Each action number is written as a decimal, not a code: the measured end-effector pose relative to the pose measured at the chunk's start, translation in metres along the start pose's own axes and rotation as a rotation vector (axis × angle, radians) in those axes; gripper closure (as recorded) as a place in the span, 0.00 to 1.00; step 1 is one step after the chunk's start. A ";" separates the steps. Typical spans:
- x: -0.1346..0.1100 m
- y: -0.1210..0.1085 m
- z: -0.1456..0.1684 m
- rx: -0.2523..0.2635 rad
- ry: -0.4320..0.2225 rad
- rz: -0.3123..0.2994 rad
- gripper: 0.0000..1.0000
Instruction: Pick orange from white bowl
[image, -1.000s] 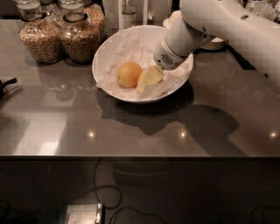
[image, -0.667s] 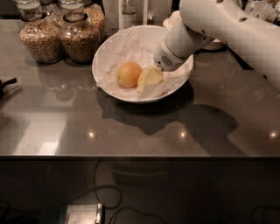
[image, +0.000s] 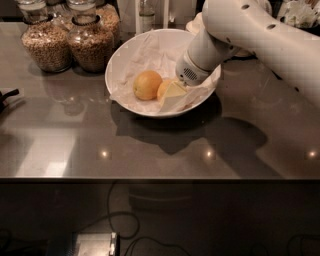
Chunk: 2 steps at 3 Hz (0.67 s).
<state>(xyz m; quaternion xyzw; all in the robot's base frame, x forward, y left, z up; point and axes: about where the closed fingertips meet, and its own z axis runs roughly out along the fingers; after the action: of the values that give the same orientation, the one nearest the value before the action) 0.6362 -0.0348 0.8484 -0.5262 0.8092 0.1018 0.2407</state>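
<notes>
The white bowl (image: 120, 60), wide and lined with crumpled white paper, stands on the dark counter. The orange (image: 147, 85), round and paler yellow-orange, lies free near the bowl's middle. A second, deeper-orange round fruit (image: 163, 89) lies just right of it, mostly hidden behind my gripper. My gripper (image: 173, 96) reaches down into the bowl from the upper right. Its pale tip rests against the second fruit near the front rim, a little right of the orange.
Two glass jars of grain (image: 46, 44) (image: 92, 42) stand left of the bowl at the back. A bottle (image: 146, 15) and white crockery stand behind it. A dark object (image: 7, 96) lies at the left edge. My white arm (image: 260, 40) spans the right side.
My gripper has lowered slightly into the bowl. A second fruit still shows beside its tip. The orange has not moved.
</notes>
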 end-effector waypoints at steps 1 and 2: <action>0.005 0.003 0.007 -0.019 0.027 -0.012 0.47; 0.006 0.005 0.008 -0.021 0.032 -0.024 0.70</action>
<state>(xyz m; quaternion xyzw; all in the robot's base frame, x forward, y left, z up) 0.6318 -0.0337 0.8379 -0.5399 0.8055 0.0988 0.2235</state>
